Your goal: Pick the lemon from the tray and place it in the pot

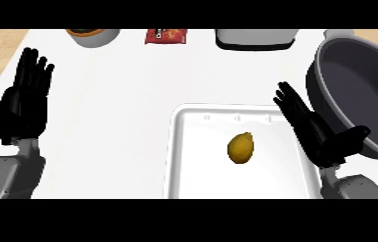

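A yellow lemon lies near the middle of the white tray, at the lower centre of the head view. The dark grey pot stands at the right edge, just beyond the tray's far right corner. My right hand is open with straight fingers, over the tray's right rim, between the lemon and the pot; it touches neither the lemon nor anything else that I can see. My left hand rests open at the left edge, fingers up, far from the tray.
Along the far edge of the white counter stand a grey bowl with orange contents, a red packet and a grey-white container. Bare counter lies between the left hand and the tray.
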`<state>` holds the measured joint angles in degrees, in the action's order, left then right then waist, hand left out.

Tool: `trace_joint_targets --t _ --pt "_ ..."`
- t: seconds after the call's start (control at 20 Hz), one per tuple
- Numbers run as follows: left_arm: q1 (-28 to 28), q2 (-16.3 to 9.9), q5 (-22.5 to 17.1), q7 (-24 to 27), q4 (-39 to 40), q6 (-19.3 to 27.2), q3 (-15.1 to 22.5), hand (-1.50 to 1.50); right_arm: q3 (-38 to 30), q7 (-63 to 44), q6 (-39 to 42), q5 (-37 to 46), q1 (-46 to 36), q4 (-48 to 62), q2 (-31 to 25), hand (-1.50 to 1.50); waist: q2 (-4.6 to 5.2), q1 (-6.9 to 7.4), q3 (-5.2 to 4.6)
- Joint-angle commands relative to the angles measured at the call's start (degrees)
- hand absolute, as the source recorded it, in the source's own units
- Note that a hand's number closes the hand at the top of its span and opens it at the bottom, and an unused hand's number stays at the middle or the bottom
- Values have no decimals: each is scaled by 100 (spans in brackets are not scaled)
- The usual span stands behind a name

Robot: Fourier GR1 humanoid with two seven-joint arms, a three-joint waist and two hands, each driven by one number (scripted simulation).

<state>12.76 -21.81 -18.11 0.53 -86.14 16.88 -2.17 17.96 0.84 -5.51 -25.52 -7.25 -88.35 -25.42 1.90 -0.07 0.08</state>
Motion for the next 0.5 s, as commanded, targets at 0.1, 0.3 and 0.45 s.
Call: trace_joint_targets --t 0.1,0.3,0.45 --pt "-4 -61 262 -328 -32 106 169 0 -834 760 -758 530 151 415 -156 150 -189 -51 -1" --pt "-98 -143 193 -345 -97 -123 251 0 -579 875 -1219 2491 337 803 -1848 150 -99 -76 -211" --pt "-26 -149 221 -966 -422 -12 446 0 -1000 1444 -3224 2322 773 924 5 -150 -213 -79 7"
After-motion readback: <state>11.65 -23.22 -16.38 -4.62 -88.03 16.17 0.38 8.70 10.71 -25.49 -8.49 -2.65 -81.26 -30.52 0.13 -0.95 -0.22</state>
